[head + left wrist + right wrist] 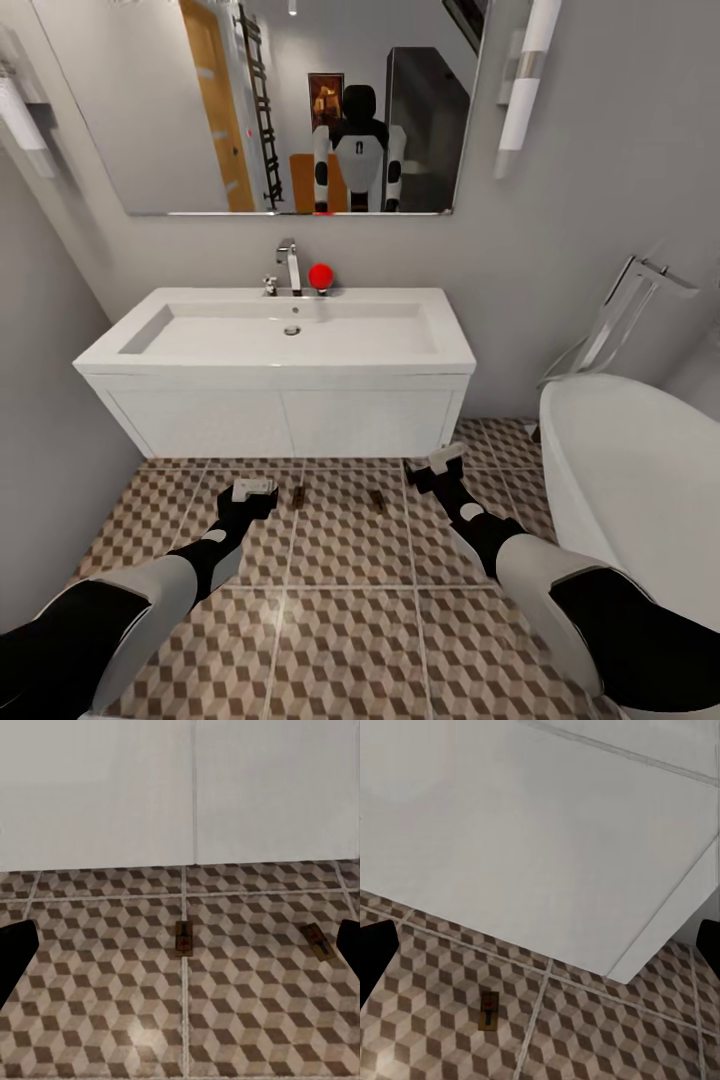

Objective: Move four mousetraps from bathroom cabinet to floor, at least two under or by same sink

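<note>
Both arms: glossy black upper shells, white-grey forearm sleeves, black wrist segments with small white patches. Left tool (254, 488) and right tool (440, 462) carry pale grey housings. Fingers (13, 956) render flat black in wrist views.

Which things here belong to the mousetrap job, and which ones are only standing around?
Belong to the job:
- two mousetraps
- tiled bathroom floor
- sink
- left end effector, right end effector

Only standing around:
- bathtub
- mirror
- red ball
- chrome tap
</note>
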Robot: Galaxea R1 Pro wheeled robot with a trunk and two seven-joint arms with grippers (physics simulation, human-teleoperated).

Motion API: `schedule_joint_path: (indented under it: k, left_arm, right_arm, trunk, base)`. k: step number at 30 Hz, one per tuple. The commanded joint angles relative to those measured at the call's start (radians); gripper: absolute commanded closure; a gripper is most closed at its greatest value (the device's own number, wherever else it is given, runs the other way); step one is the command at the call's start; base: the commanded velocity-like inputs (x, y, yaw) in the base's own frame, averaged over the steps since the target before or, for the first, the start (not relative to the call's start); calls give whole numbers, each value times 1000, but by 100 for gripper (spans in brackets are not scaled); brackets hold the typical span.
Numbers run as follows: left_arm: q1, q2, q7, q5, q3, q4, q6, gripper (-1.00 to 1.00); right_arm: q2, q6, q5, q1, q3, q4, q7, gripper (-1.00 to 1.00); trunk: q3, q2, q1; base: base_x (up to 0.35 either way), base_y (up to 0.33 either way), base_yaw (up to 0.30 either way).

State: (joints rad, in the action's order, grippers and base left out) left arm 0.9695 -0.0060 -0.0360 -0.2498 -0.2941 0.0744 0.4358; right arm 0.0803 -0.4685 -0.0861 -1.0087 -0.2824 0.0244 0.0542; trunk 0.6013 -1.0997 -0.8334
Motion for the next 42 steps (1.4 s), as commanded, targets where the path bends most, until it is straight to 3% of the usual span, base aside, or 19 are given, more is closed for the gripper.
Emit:
schedule_joint_path:
  k: [1, 42]
  left_arm:
    - [2, -1, -2, -5, -8, 4, 6, -100]
    - [0, -6, -2, -5, -9, 4, 4, -100]
  right_arm:
    - [0, -2, -9, -1, 0, -1, 6, -100]
    - [1, -2, -9, -1, -1, -2, 6, -100]
  trunk:
    - [-4, 7, 4]
    - [-189, 294, 161]
  base:
    - [0, 0, 0]
    - [0, 0, 0]
